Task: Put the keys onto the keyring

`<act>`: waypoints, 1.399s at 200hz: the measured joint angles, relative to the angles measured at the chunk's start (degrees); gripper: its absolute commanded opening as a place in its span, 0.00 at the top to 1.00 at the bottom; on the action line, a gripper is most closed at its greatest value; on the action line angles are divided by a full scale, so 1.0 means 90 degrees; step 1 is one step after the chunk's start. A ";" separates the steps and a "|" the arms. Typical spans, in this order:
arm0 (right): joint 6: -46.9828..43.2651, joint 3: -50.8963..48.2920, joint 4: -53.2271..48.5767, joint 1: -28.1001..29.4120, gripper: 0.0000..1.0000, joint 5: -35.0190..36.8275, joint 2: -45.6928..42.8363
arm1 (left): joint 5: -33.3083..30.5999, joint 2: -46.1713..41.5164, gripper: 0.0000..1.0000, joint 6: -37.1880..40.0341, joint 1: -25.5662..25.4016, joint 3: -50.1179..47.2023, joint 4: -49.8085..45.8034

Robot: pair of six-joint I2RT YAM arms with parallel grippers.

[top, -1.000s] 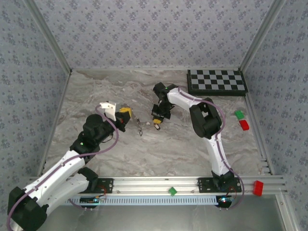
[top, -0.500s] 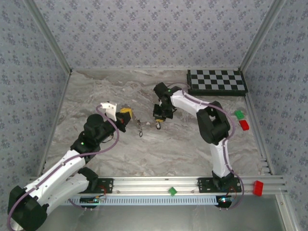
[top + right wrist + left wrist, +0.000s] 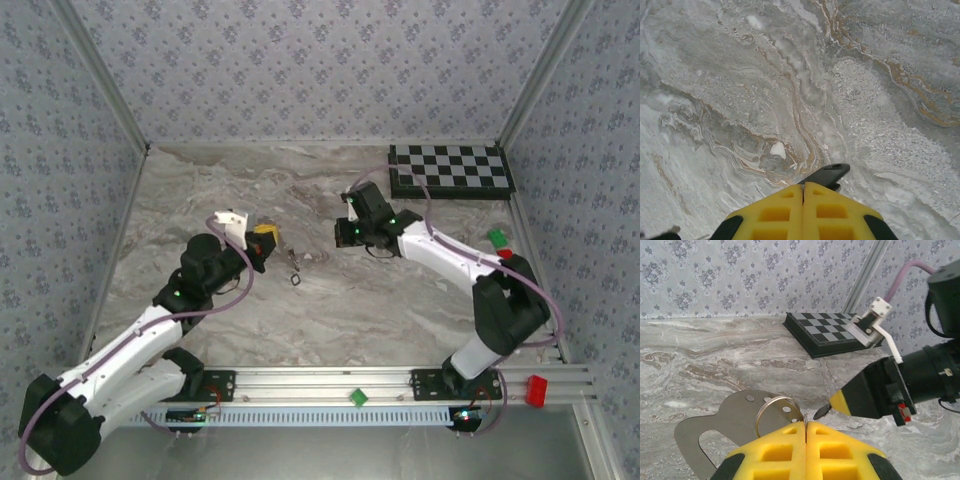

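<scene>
**Key lifted and turned toward the ring**

On the marbled grey counter (image 3: 200, 210), walled in by patterned paper with a chessboard (image 3: 450, 170) at the back right, we find the right arm in a new posture. A second ago its elbow stood tall and its tool pointed down at the counter beside some small dark pieces (image 3: 296, 281). Now the elbow has swung out to the right, and the right tool (image 3: 803, 188) is raised and turned sideways to face the left arm. Its yellow fingers are fully closed on a key (image 3: 826, 175), whose dark end pokes out past the tips.

The left tool (image 3: 806, 426) has barely shifted. It is clamped shut on the keyring (image 3: 780, 398), which stands up from its tips with a flat grey plate (image 3: 710, 432) behind it. From the left wrist we see the key pointing at the ring, near it but not touching.

We judge the pick-up done and the threading about to start. The small dark pieces between the arms are likely part of the keyring held by the left tool.
</scene>
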 measured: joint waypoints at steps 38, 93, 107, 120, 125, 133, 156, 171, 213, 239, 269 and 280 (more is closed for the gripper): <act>-0.0444 -0.1231 0.1418 -0.0002 1.00 -0.0070 -0.0619 | 0.0087 0.0304 1.00 0.0000 0.0000 0.0000 0.0121; -0.0855 -0.3072 0.4143 -0.0080 1.00 -0.0401 -0.1710 | 0.0364 0.0459 1.00 0.0029 0.0000 0.0002 0.0262; -0.0930 -0.3089 0.4371 -0.0160 1.00 -0.0522 -0.1894 | 0.0508 0.0469 1.00 0.0061 0.0000 0.0012 0.0274; -0.1042 -0.3089 0.4571 -0.0211 1.00 -0.0627 -0.2120 | 0.0678 0.0503 1.00 0.0075 0.0000 0.0066 0.0294; -0.1093 -0.3092 0.4639 -0.0219 1.00 -0.0680 -0.2215 | 0.0753 0.0537 1.00 0.0078 0.0000 0.0107 0.0311; -0.1209 -0.3099 0.4787 -0.0231 1.00 -0.0799 -0.2387 | 0.0882 0.0597 1.00 0.0078 0.0000 0.0182 0.0355; -0.1535 -0.3249 0.5272 -0.0272 1.00 -0.1178 -0.2846 | 0.1297 0.0809 1.00 0.0119 0.0000 0.0423 0.0576; -0.1780 -0.3453 0.5663 -0.0340 1.00 -0.1474 -0.3118 | 0.1552 0.0947 1.00 0.0180 -0.0010 0.0590 0.0665; -0.2193 -0.3886 0.6640 -0.0539 1.00 -0.2268 -0.3478 | 0.2025 0.1282 1.00 0.0593 -0.0357 0.1134 0.0656; -0.2346 -0.3954 0.7121 -0.0537 1.00 -0.2671 -0.3531 | 0.2188 0.1341 1.00 0.0862 -0.0573 0.1387 0.0641; -0.2370 -0.3963 0.7400 -0.0539 1.00 -0.2880 -0.3623 | 0.2336 0.1343 1.00 0.1027 -0.0629 0.1421 0.0636; -0.2368 -0.3971 0.7456 -0.0539 1.00 -0.2924 -0.3655 | 0.2375 0.1343 1.00 0.1107 -0.0661 0.1421 0.0636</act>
